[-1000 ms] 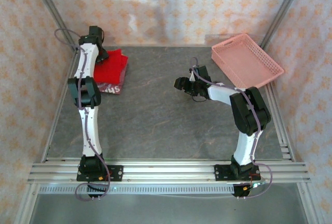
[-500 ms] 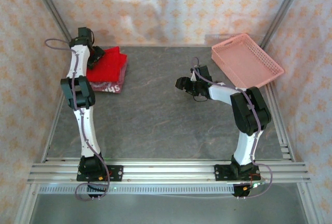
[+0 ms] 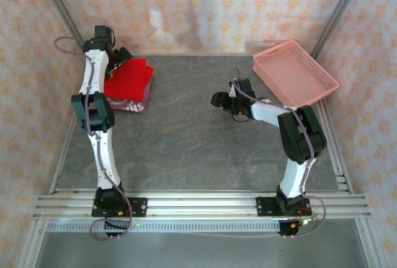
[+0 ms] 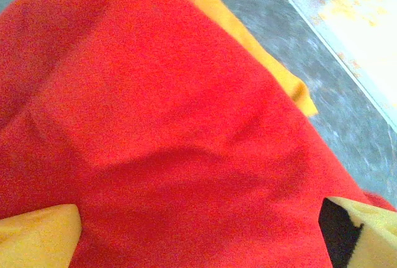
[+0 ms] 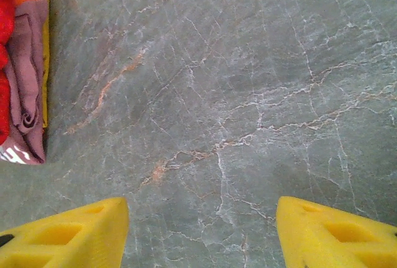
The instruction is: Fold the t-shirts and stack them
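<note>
My right gripper (image 3: pixel 218 100) hangs mid-frame over bare table (image 3: pixel 186 150), its yellow fingers (image 5: pixel 68 234) spread wide with nothing between them. At upper left lies the stack: a mustard-yellow tee lowest, then the maroon tee (image 3: pixel 129 104), lettered edge toward the bottom of the frame, the orange tee (image 4: pixel 248 32) peeking from under the red tee (image 3: pixel 131 79) on top. The stack's long axis runs up-frame, leaning right. My left gripper (image 3: pixel 122 57) hovers over its far end, jaws wide and empty. The pink basket (image 3: pixel 294 72) sits upper right.

Surface: your table (image 3: pixel 198 138) has a grey, stone-patterned top with pale veins.
Far left: your stack of t-shirts (image 3: pixel 128 92) lies here, the red t-shirt (image 3: pixel 131 80) uppermost.
Far right: your pink basket (image 3: pixel 295 72) sits at the corner.
</note>
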You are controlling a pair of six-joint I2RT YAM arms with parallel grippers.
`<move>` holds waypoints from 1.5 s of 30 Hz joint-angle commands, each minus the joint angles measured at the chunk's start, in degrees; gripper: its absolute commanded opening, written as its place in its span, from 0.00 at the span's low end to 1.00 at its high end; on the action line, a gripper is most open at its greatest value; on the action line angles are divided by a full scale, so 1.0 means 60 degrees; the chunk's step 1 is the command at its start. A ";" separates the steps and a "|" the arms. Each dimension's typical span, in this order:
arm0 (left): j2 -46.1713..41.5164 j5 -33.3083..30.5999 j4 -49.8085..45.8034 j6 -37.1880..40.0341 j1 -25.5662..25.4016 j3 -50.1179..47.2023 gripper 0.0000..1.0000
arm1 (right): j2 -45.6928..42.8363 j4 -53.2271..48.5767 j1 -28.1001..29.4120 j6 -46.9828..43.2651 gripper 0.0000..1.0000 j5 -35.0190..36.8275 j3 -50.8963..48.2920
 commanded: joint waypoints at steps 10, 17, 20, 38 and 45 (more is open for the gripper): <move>-0.6269 -0.2086 0.3391 0.2331 -0.1108 -0.6486 1.00 | -0.2998 -0.0208 -0.0226 -0.1580 0.85 0.2674 -0.1289; -1.0866 -0.2383 0.7139 0.3020 -0.1509 -1.3237 1.00 | -0.5345 0.0467 -0.0534 -0.2720 0.99 0.5539 -0.2752; -1.2555 -0.2301 0.8737 0.3560 -0.1530 -1.5902 1.00 | -0.6156 0.1802 -0.0691 -0.3372 0.99 0.6663 -0.3868; -1.0299 -0.1254 1.6170 0.5414 -0.1574 -1.9787 1.00 | -0.5289 0.5434 -0.2133 -0.5362 1.00 0.8456 -0.6158; -0.8668 -0.2272 1.6843 0.5730 -0.2250 -1.9355 1.00 | -0.4249 0.7591 -0.3234 -0.4412 1.00 0.6880 -0.7313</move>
